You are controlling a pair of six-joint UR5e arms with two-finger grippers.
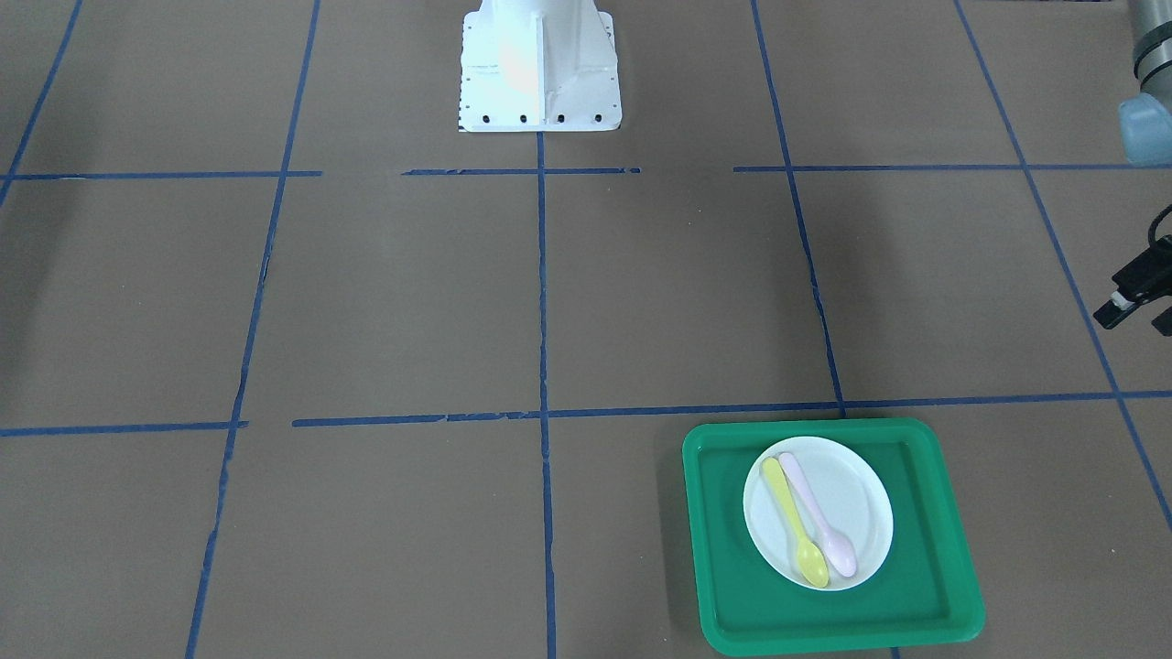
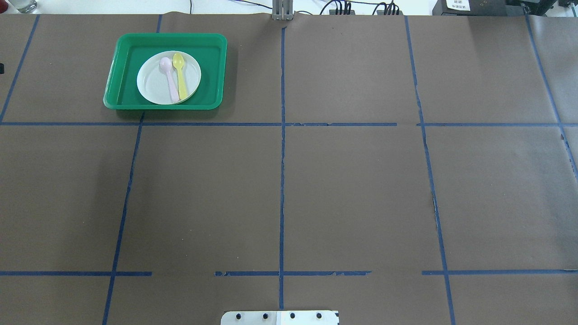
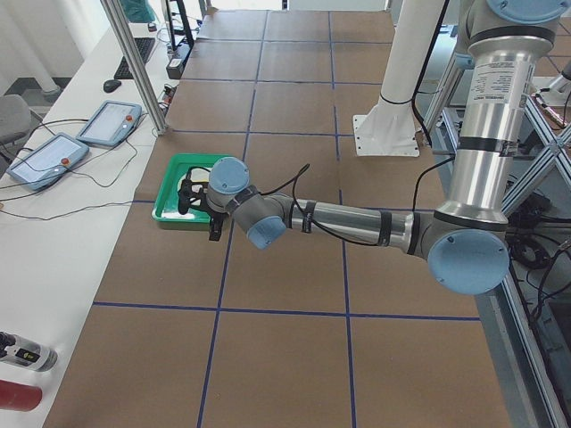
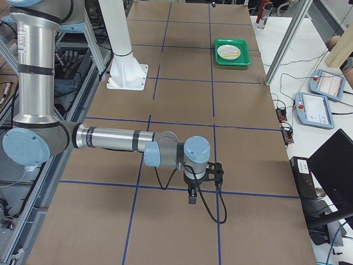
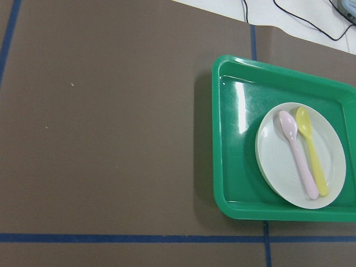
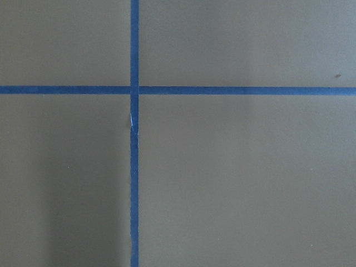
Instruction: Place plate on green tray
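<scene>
The small white plate (image 1: pixel 856 494) lies flat inside the green tray (image 1: pixel 723 549), with a yellow spoon (image 1: pixel 793 517) and a pink spoon (image 1: pixel 821 517) side by side on it. Plate (image 2: pixel 151 85) and tray (image 2: pixel 122 67) sit at the far left of the overhead view. They also show in the left wrist view, plate (image 5: pixel 335 150) and tray (image 5: pixel 233 139). My left gripper (image 1: pixel 1135 320) hangs beside the tray and apart from it; its fingers look spread and empty. My right gripper (image 4: pixel 201 176) is far from the tray, over bare table; it is open.
Brown paper with blue tape lines covers the table. The white robot base (image 1: pixel 540 64) stands at the near edge. Beyond the tray's side, off the table, are a metal pole (image 3: pixel 134 62) and two operator tablets (image 3: pixel 49 156).
</scene>
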